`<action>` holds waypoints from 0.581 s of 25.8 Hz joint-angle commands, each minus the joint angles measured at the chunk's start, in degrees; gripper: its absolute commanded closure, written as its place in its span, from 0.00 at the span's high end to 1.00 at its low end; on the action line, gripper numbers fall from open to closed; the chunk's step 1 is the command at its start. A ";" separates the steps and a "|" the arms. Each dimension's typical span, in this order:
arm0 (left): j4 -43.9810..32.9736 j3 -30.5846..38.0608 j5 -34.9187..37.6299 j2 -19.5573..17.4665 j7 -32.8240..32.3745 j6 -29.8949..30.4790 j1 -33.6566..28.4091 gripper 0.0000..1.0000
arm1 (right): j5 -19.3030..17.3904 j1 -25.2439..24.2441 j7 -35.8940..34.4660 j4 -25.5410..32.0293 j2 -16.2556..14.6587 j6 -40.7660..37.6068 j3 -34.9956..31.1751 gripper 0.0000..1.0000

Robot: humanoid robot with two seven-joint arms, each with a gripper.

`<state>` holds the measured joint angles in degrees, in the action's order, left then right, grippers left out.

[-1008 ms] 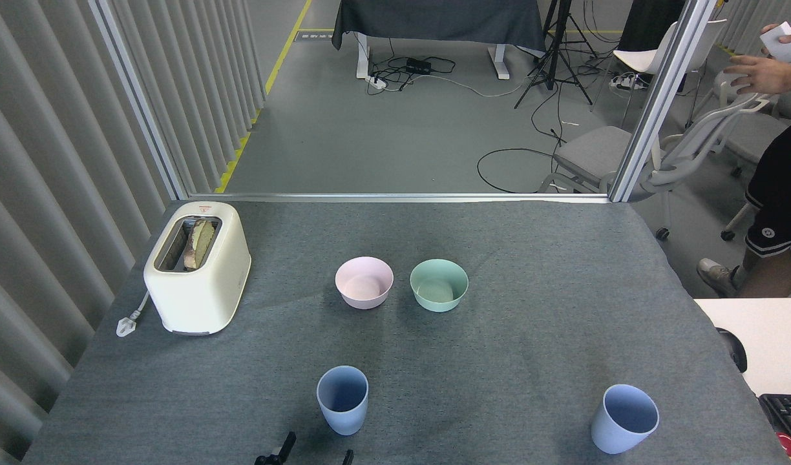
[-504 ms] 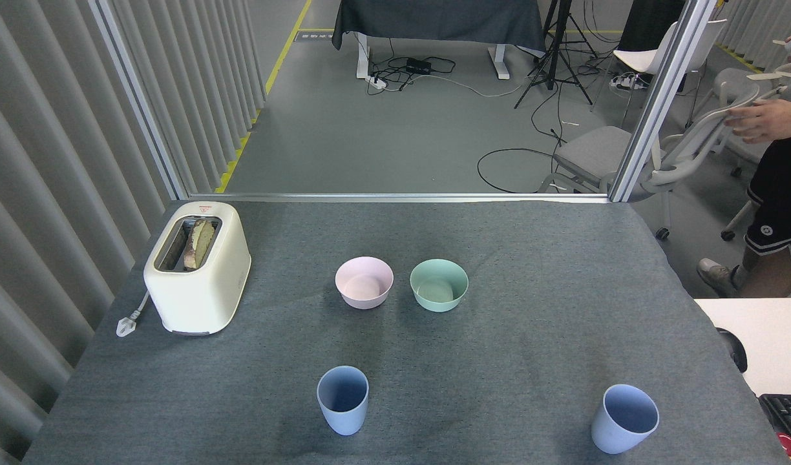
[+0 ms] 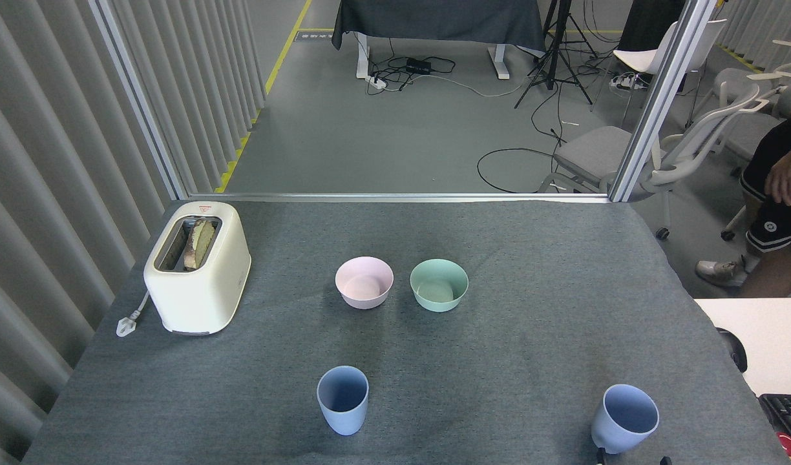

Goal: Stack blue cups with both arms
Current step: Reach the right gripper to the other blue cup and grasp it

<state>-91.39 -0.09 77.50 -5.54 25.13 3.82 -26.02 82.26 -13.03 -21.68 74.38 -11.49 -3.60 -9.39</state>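
Head view: two matte, tapered blue cups stand upright, well apart, nearer than the pink bowl [image 3: 364,282]: left cup [image 3: 342,400], right cup [image 3: 624,419]. Dark right fingers [image 3: 601,456] peek up just beside the right cup; spread or pressed, I cannot tell. Grey felt covers the table [image 3: 531,271].

Two blue cups upright on the grey worktop [image 3: 531,271], well apart — left cup [image 3: 342,400] near front centre, right cup [image 3: 625,418] at front right. Black tips of the right gripper [image 3: 630,460] poke in at the bottom edge just below the right cup; jaws too cut off to read. Pink bowl [image 3: 364,281] and mint-green bowl [image 3: 439,285] side by side behind. Toaster [image 3: 197,267] at left holds bread. Person [image 3: 778,213] at far right.
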 commanded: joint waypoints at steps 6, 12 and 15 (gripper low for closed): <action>0.07 0.00 -0.16 -0.09 0.01 -0.04 0.00 1.00 | 0.09 2.83 0.50 -1.79 -0.73 -0.09 0.16 1.00; -0.02 -0.09 -0.24 -0.09 0.09 -0.04 -0.08 1.00 | 0.09 5.20 0.50 -3.72 -0.81 -0.18 0.16 1.00; -0.02 -0.09 -0.16 -0.09 0.09 -0.13 -0.08 1.00 | 0.09 6.87 0.50 -4.51 -0.81 -0.35 0.25 1.00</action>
<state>-91.40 -0.16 77.28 -5.63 25.21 3.77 -26.10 82.35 -7.62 -21.02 70.68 -12.27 -3.79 -9.22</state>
